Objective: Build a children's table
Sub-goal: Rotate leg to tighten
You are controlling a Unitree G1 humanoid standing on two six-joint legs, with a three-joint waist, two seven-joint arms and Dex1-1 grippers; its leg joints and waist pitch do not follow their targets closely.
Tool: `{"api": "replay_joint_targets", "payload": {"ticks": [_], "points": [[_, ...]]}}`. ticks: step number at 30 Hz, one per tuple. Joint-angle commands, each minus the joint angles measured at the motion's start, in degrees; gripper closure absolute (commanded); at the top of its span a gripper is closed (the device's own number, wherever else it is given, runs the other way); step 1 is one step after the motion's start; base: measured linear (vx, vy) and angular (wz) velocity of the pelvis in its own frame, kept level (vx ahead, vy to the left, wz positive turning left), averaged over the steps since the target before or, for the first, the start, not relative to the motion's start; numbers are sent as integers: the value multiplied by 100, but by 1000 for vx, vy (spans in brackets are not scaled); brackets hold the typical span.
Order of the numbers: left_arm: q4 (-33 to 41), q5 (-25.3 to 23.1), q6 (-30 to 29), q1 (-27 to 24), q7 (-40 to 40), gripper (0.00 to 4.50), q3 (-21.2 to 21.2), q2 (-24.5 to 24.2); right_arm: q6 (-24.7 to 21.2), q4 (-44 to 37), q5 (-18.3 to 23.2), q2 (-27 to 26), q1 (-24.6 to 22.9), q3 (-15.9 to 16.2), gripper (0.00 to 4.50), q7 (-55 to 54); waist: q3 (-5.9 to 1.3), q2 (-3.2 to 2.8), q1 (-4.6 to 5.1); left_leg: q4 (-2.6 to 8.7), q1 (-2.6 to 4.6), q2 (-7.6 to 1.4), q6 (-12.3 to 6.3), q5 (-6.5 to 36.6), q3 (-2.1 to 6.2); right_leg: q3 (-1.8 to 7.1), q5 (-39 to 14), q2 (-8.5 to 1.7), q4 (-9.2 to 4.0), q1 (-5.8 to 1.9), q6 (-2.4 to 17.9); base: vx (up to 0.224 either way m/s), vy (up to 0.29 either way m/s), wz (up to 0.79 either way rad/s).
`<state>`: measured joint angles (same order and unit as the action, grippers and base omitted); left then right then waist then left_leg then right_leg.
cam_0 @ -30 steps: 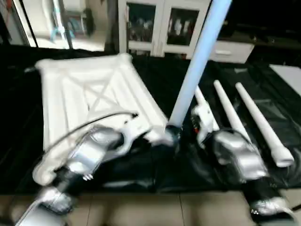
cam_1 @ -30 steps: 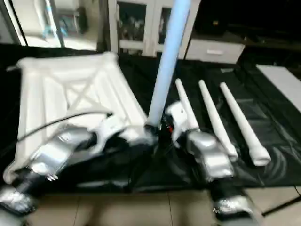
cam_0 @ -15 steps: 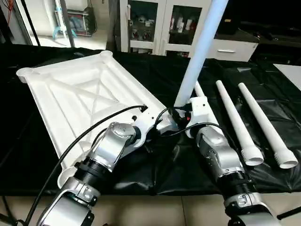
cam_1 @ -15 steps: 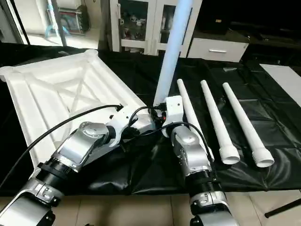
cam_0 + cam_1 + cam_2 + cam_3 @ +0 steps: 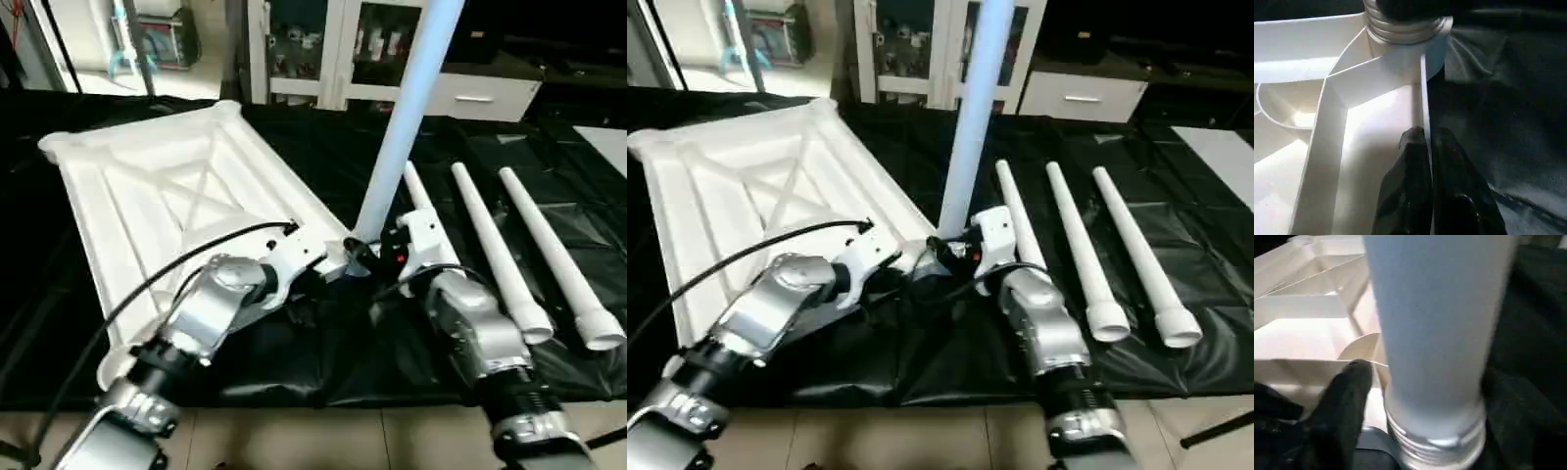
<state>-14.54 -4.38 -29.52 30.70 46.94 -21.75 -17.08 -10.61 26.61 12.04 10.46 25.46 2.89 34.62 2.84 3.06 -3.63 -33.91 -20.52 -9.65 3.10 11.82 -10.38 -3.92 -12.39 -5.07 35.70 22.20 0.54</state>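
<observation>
Leg [image 5: 407, 117]: upright, threaded end at corner socket [image 5: 1405, 29], axis near vertical.
Right gripper [image 5: 1415, 401]: clamped round leg base.
Left gripper [image 5: 1430, 147]: pinching tabletop [image 5: 167, 196] rim beside socket.

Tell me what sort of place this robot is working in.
Probably an indoor lab or workshop room: the table top lies on a work surface draped in black sheeting, with glass-door cabinets and a white drawer unit behind.
</observation>
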Motion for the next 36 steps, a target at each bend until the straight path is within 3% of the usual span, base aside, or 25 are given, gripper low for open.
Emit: {"api": "replay_joint_targets", "payload": {"ticks": [1,4,9,16,20,36], "points": [[119,127,123,-137,345,450,-246,-16,-116,-200,147,179,-36,55,50,399,-313,-11,-29,426,40,-397,-366,516,128,317,-79,-415,-380,-258,1425,0,0,0],[390,294,246,-268,899,450,-415,-286,-323,-323,324,667,-26,152,32,1375,-306,-17,-62,414,35,-393,-478,519,122,312,-78,-412,-375,-264,1488,0,0,0],[729,400,206,-401,1528,450,-657,-636,-412,-333,329,1051,6,334,2,2132,-302,-24,-144,415,63,-410,-446,487,109,315,-137,-419,-365,-239,1524,0,0,0],[804,397,172,-448,1590,450,-642,-711,-394,-311,162,1339,-1,642,2,2654,-303,-5,-162,411,60,-399,-349,540,107,311,-258,-424,-371,-255,1520,0,0,0],[854,419,163,-465,1645,450,-655,-765,-356,-301,118,1428,-21,719,2,2863,-313,6,-163,393,50,-393,-408,425,103,313,-134,-422,-353,-258,1527,0,0,0],[913,407,104,-503,1753,450,-694,-844,-204,-182,93,1482,-12,664,133,3073,-329,1,-170,368,56,-394,-483,349,106,302,-8,-414,-323,-265,1632,0,0,0]]}}
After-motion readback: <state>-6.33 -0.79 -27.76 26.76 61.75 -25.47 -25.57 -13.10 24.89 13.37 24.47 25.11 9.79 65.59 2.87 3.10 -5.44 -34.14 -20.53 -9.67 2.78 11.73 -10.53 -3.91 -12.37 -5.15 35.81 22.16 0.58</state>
